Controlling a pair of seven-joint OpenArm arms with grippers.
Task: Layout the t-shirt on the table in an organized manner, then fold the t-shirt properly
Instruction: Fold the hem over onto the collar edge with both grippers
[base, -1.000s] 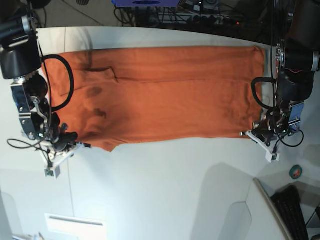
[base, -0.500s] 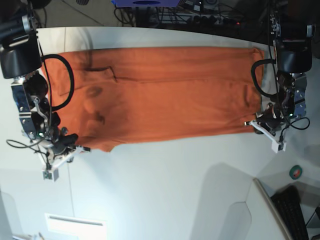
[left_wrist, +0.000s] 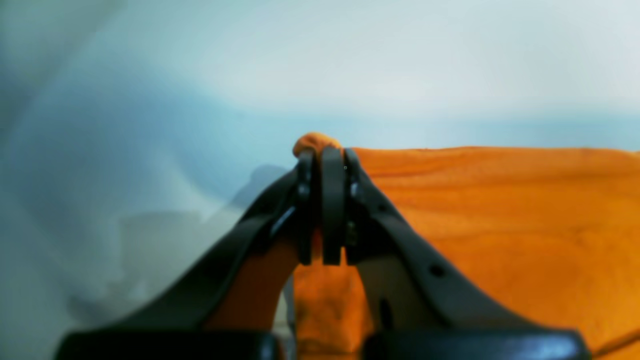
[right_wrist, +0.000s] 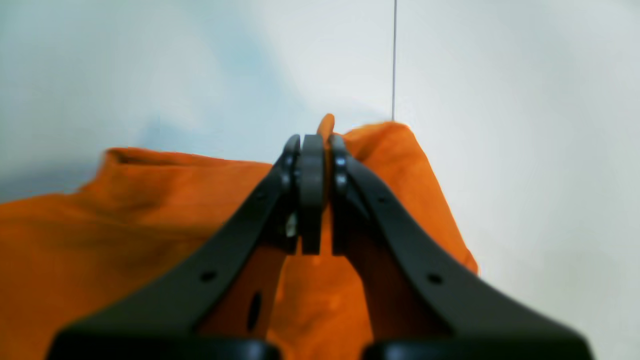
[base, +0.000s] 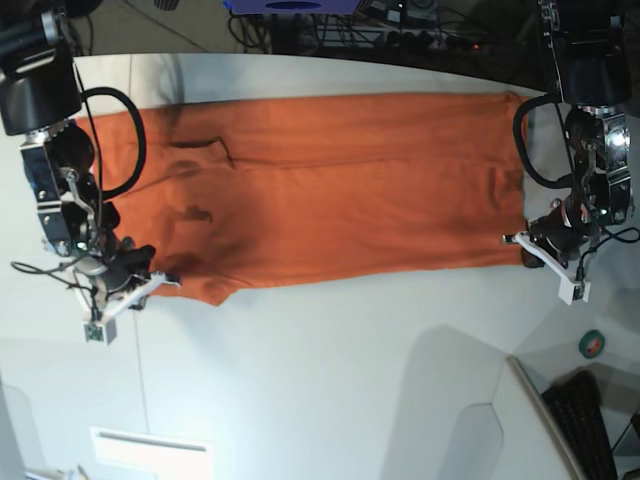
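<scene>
The orange t-shirt (base: 330, 190) lies as a long band across the white table (base: 330, 370), stretched between both arms. My left gripper (base: 530, 250), on the base view's right, is shut on the shirt's near right corner. In the left wrist view the left gripper (left_wrist: 322, 150) pinches a nub of the shirt (left_wrist: 500, 215). My right gripper (base: 160, 280), on the base view's left, is shut on the near left corner. In the right wrist view the right gripper (right_wrist: 315, 137) pinches a fold of the shirt (right_wrist: 100, 225) above the table (right_wrist: 525, 125).
A green tape roll (base: 593, 344) and a dark keyboard (base: 585, 420) sit at the near right. A white slotted panel (base: 150, 452) lies at the near left. Cables and equipment (base: 400, 30) line the far edge. A thin seam line (right_wrist: 393, 60) crosses the table.
My left gripper has moved toward the base view's right with its corner, pulling the shirt longer and tauter. My right gripper has shifted slightly, still holding its corner.
</scene>
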